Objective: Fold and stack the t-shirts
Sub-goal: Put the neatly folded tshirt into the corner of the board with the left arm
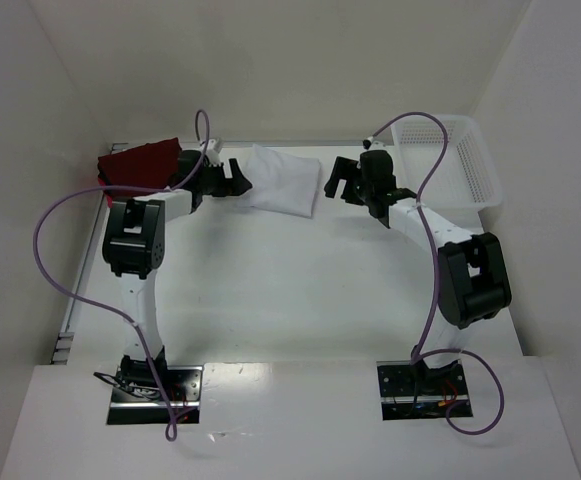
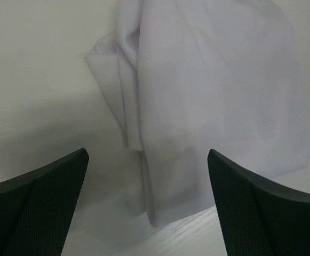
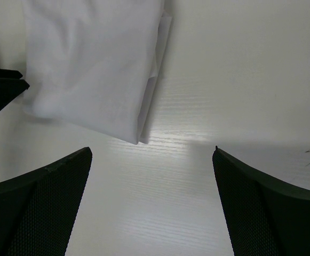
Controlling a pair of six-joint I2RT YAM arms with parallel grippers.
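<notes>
Both sets of jaws gape wide, holding nothing. Left gripper [image 1: 238,178] sits at the white shirt's [image 1: 282,180] left edge, right gripper [image 1: 336,180] just off its right. The shirt lies folded at the back of the table [image 1: 290,280], the red shirt [image 1: 138,165] far left. Both lie outside the basket [image 1: 487,168], far right.

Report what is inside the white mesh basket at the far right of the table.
Nothing shows inside the basket, only its own white mesh floor. The right arm's purple cable loops across its left part and hides a thin strip there, and the near wall partly screens the floor behind it.
</notes>
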